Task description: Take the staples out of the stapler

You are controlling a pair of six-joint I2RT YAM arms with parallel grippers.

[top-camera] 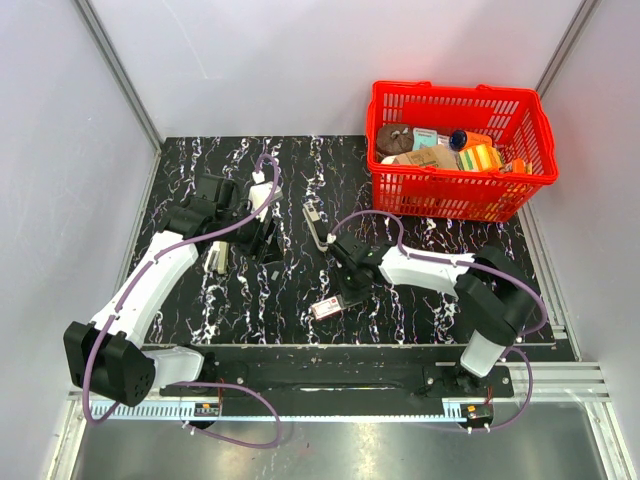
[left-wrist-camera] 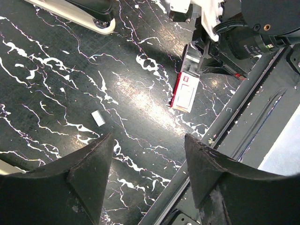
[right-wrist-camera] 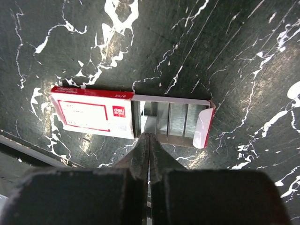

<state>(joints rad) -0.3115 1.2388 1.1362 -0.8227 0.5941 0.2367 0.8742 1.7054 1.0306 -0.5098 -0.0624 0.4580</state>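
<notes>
Peering down, we find the right gripper (right-wrist-camera: 148, 137) pressed fully closed against the open tray of the staple box (right-wrist-camera: 89, 112) — whether it pinches anything, we cannot tell. Our left gripper (left-wrist-camera: 147, 139) gapes wide, empty. The stapler (top-camera: 314, 226) lies on the mat (top-camera: 250, 320), small and indistinct — apart from both.

Right wrist view. A red-and-white staple box (right-wrist-camera: 91, 112) lies flat on the black, white-veined surface (right-wrist-camera: 225, 56). Its sleeve is drawn to the left and its inner tray (right-wrist-camera: 164, 98) is exposed to the right, with strips of staples (right-wrist-camera: 178, 119) lying side by side in it. The fingers (right-wrist-camera: 138, 152) of the right gripper (right-wrist-camera: 148, 136) are pressed together, their tips meeting at the tray's near edge.
</notes>
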